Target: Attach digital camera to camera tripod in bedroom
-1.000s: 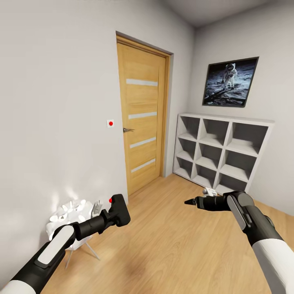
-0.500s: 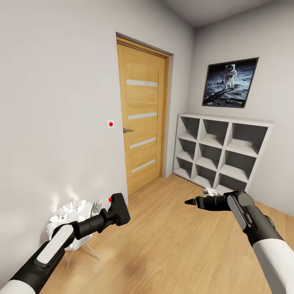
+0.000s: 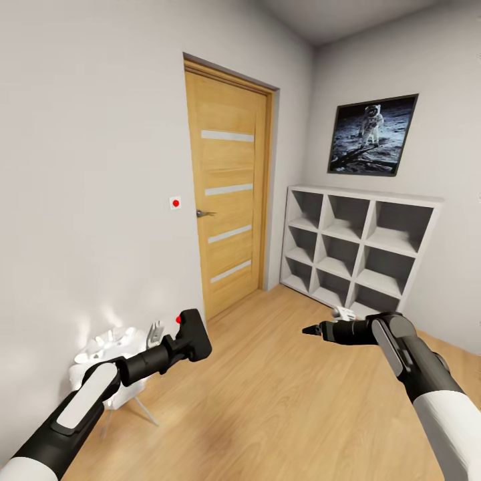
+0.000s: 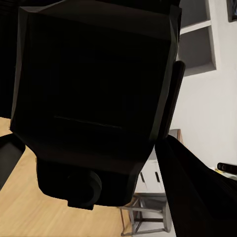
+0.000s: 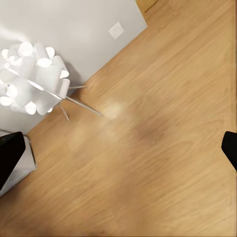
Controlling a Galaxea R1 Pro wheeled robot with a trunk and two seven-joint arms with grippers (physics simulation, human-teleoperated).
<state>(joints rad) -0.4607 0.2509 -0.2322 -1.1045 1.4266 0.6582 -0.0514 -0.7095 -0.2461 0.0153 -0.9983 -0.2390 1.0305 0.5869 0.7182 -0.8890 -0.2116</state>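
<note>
The left end effector (image 3: 190,337) is clamped on the small black digital camera with the bright red round button (image 3: 193,332), carried at the near left, well above the light wood plank floor (image 3: 280,387). In the left wrist view the camera's dark body (image 4: 94,98) sits between the fingers. The right end effector (image 3: 308,330) reaches forward at the right with its tips wide apart, holding nothing. Ahead stand a light oak door with frosted strips (image 3: 227,200), a white cube shelf (image 3: 357,250) and an astronaut picture (image 3: 371,133); a white petal-shaped floor lamp (image 3: 110,351) glows by the left wall. The camera looks rigid, compact and fairly light, but its smooth casing may slip and its lens is probably fragile, so gripping the body's flat sides seems wisest.
</note>
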